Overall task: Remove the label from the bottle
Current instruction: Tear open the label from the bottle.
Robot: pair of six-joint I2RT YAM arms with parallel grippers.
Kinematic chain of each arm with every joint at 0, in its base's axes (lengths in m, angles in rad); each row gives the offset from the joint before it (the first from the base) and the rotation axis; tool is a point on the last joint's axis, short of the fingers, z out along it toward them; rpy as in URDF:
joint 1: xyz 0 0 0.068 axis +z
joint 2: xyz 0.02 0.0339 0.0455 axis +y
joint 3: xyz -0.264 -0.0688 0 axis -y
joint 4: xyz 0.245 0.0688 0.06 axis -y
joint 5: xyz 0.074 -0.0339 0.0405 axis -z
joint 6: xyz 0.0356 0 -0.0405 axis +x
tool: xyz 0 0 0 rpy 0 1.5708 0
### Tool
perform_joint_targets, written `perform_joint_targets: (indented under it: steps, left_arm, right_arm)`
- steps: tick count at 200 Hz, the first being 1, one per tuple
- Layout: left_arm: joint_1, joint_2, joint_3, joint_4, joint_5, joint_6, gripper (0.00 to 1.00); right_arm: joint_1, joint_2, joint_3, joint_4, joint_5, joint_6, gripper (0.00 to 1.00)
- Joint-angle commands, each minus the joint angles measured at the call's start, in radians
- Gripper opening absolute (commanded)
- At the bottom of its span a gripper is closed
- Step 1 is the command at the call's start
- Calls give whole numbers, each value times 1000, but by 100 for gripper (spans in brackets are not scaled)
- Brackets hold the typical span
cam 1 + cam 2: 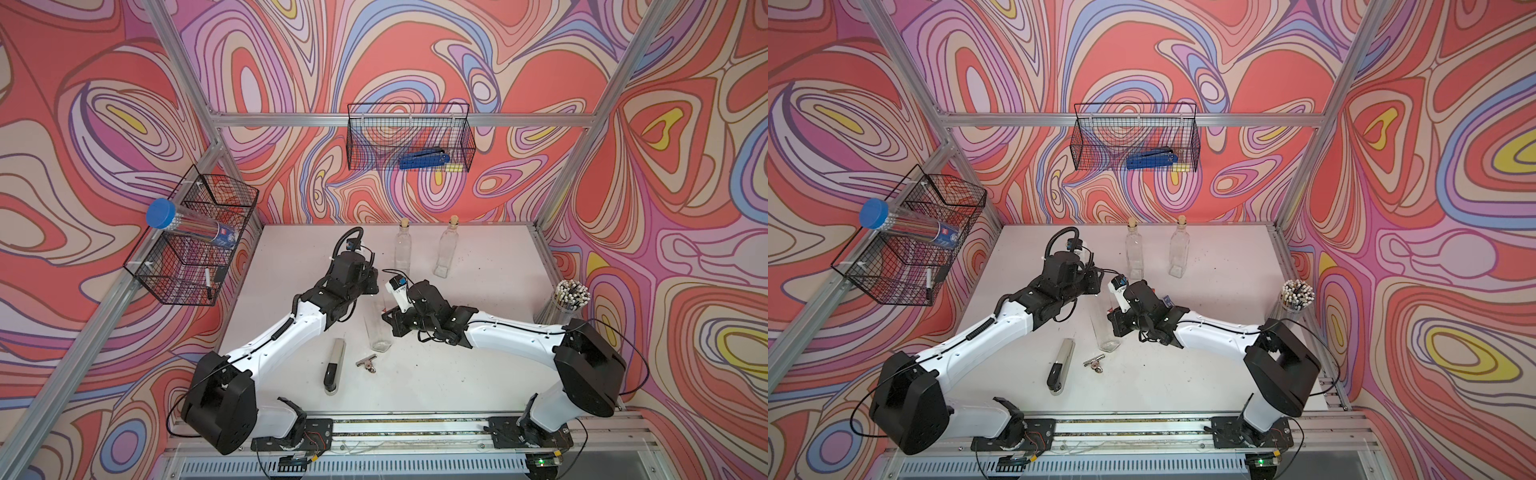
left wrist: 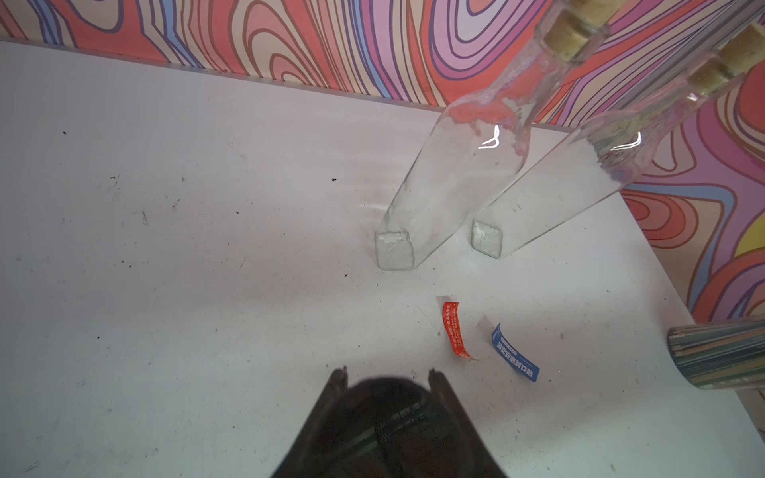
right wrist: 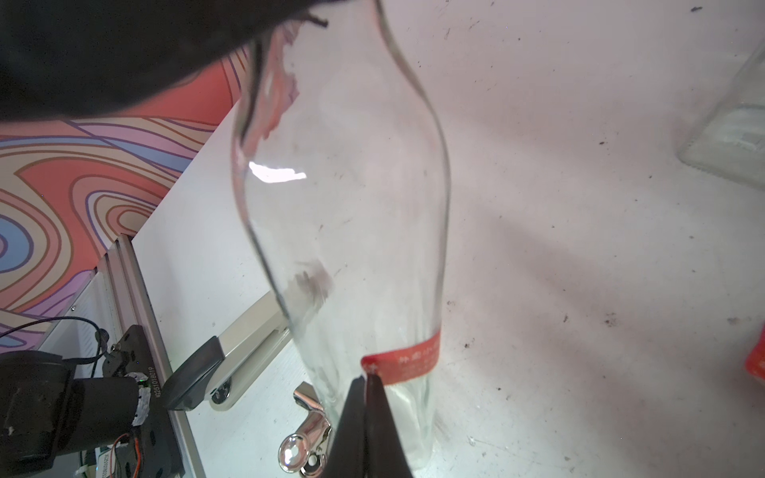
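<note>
Well, mid-table (image 1: 478, 374) sits the bottle (image 1: 379, 328), its neck clamped in the left gripper (image 2: 387, 374). Beside it the right gripper (image 3: 368, 378) is pinched tight, tips touching the end of the red label (image 3: 407, 364) low on the glass. A stapler (image 1: 334, 365) and clip (image 1: 366, 362) crowd the base, and a cup of thin sticks stands at the right edge.

The left arm (image 1: 286, 328) and right arm (image 1: 511, 332) had smooth white shells between bulky matte-black joint housings (image 1: 220, 399), with small dark screws dotting the shells. A ribbed black cable sleeve (image 1: 342, 240) curved outside, and the right gripper (image 3: 367, 377) tapered to black wedges.
</note>
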State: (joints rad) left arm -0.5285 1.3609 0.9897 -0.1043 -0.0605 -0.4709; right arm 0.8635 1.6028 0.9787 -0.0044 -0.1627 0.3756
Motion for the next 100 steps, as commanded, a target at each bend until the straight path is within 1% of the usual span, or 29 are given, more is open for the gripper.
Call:
perform_joint_targets:
  steps: [1, 100]
  left_arm:
    - [-5, -40, -10, -21, 47, 11, 0]
    - [-5, -43, -13, -34, 62, 44, 0]
  right_arm:
    - [-17, 12, 3, -63, 119, -1, 0]
    - [-17, 10, -5, -65, 151, 5, 0]
